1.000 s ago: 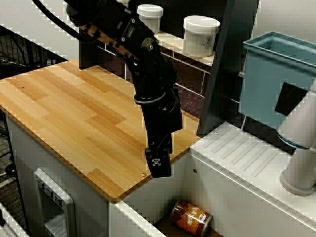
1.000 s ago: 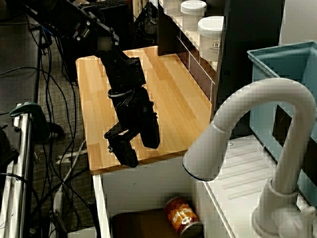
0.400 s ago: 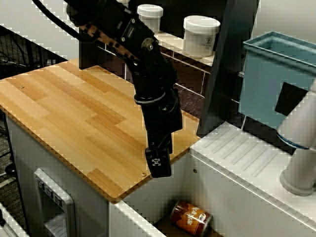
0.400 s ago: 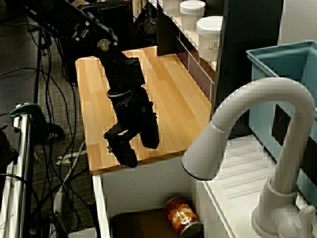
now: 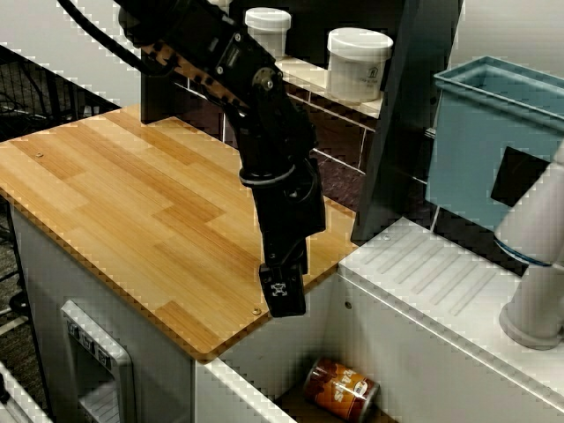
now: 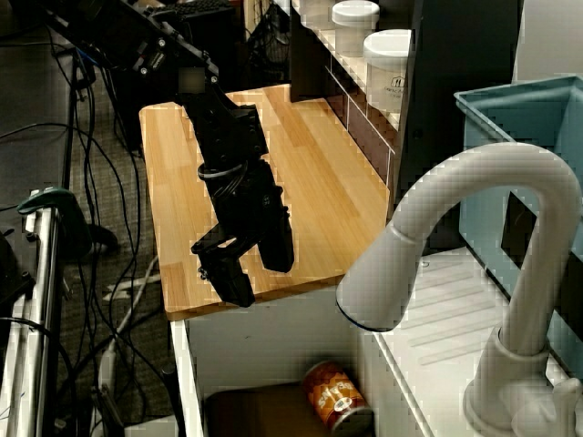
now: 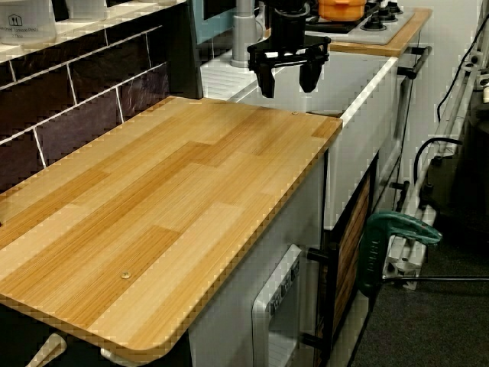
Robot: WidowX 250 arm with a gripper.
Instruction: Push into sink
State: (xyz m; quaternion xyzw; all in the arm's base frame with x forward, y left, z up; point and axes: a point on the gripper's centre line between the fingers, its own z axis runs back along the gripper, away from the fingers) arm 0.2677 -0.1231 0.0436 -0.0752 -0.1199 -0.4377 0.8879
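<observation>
An orange-brown can (image 5: 341, 388) lies on its side on the floor of the sink (image 5: 286, 345), close to the white wall under the wooden counter (image 5: 132, 198). The view from the faucet side shows the same can (image 6: 332, 396) low in the sink (image 6: 264, 341). My black gripper (image 5: 284, 286) hangs at the counter's edge by the sink, above the can and apart from it. In the view along the counter, my gripper (image 7: 288, 76) is open, fingers pointing down with nothing between them. From the faucet side the gripper (image 6: 250, 264) also shows spread fingers.
A white faucet (image 6: 474, 237) arches over the sink's far side, beside a ridged white draining surface (image 5: 441, 282). A light-blue tub (image 5: 493, 132) stands behind it. White jars (image 5: 359, 63) sit on a shelf at the back wall. A stove with an orange pot (image 7: 341, 8) lies beyond the sink.
</observation>
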